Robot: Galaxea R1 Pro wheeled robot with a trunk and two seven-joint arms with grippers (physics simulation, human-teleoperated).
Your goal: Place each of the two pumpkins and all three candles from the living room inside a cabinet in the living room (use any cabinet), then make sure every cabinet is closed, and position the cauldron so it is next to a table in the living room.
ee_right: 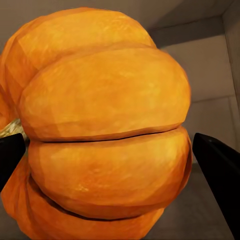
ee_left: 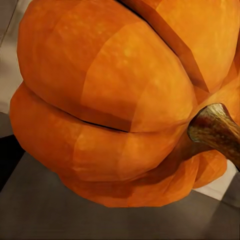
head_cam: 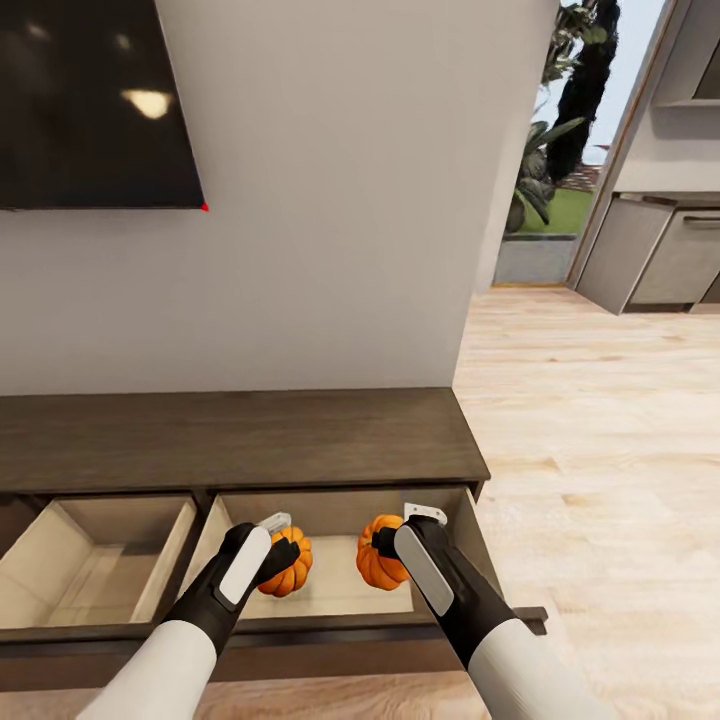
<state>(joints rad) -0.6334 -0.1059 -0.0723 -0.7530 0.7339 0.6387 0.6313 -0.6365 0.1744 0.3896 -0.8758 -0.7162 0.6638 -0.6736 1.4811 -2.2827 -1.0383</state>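
In the lower part of the head view, the dark-brown cabinet (head_cam: pixel 240 435) stands against the white wall, and two of its drawers are pulled open. The right drawer (head_cam: pixel 340 590), in the lower centre of the frame, has both arms reaching into it. The left gripper (head_cam: pixel 285 545) is closed around the left pumpkin (head_cam: pixel 290 565), which sits low in the frame just left of centre, inside the drawer space. The right gripper (head_cam: pixel 392 535) is closed around the right pumpkin (head_cam: pixel 378 565), just right of centre, also over the drawer's pale inside. The two pumpkins are near each other but apart. In the left wrist view the left pumpkin (ee_left: pixel 115 100) is very close, with its brown stem (ee_left: pixel 217 130) at the right edge of the frame. In the right wrist view the right pumpkin (ee_right: pixel 105 135) sits between the two dark fingers (ee_right: pixel 217 165) at the frame's sides. The left drawer (head_cam: pixel 95 560) is at the lower left. A black screen (head_cam: pixel 95 100) hangs at the upper left.
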